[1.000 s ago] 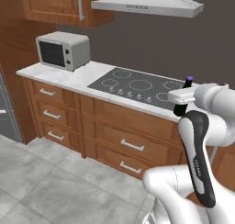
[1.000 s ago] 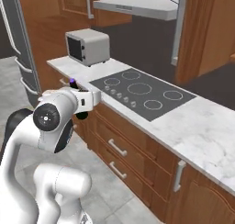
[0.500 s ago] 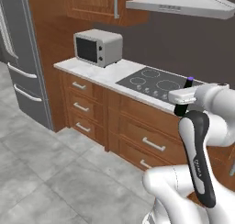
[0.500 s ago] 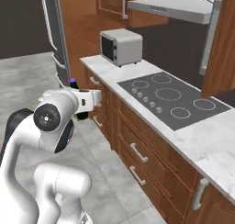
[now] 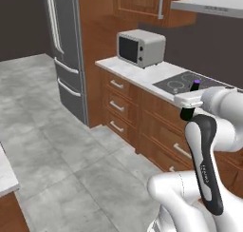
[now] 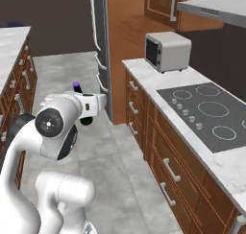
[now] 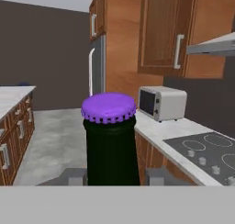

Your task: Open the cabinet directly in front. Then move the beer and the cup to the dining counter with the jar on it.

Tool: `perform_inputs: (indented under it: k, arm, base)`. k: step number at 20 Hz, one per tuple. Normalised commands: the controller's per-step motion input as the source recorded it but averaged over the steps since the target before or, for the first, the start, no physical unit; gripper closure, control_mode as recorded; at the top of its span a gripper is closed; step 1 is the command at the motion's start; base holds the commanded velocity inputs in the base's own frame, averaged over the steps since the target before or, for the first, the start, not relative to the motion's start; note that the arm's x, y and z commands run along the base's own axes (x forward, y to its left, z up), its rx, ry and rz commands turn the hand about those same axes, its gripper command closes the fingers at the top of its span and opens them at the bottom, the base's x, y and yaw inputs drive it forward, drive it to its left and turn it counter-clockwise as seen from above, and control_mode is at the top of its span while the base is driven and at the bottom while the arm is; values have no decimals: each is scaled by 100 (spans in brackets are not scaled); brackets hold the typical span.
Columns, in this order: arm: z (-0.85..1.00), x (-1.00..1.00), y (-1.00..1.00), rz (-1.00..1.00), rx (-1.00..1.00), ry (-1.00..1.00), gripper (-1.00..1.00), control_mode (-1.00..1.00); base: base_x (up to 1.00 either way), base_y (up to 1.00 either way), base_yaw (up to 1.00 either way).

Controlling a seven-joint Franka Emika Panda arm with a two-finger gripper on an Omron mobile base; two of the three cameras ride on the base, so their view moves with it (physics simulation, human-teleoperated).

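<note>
Swinging left, the base now faces the fridge (image 5: 66,55), the beer (image 7: 111,140) upright between the half-closed jaws, so a sharp turn could tip it before the desk (image 6: 10,46).

One beer bottle (image 7: 110,140), one microwave (image 5: 141,47), one fridge (image 5: 66,50), one cooktop (image 6: 207,114), one range hood (image 5: 209,5), two marble-topped tables (image 6: 202,146).

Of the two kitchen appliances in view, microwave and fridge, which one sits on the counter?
The microwave: it rests on the marble counter, while the tall grey fridge stands on the floor.
</note>
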Motion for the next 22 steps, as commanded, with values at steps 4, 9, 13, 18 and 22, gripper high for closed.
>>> perform_inputs:
  k: [4, 9, 13, 18, 22]
  arm:
    - [0, 0, 0, 0, 0, 0, 100, 100]
    - [0, 0, 0, 0, 0, 0, 100, 100]
    - [0, 0, 0, 0, 0, 0, 100, 100]
    - [0, 0, 0, 0, 0, 0, 100, 100]
    - [0, 0, 0, 0, 0, 0, 100, 100]
  base:
    - [-8, 33, 34]
    - [-9, 42, 28]
    - [-3, 49, 25]
    - [-3, 55, 21]
    - [0, 58, 21]
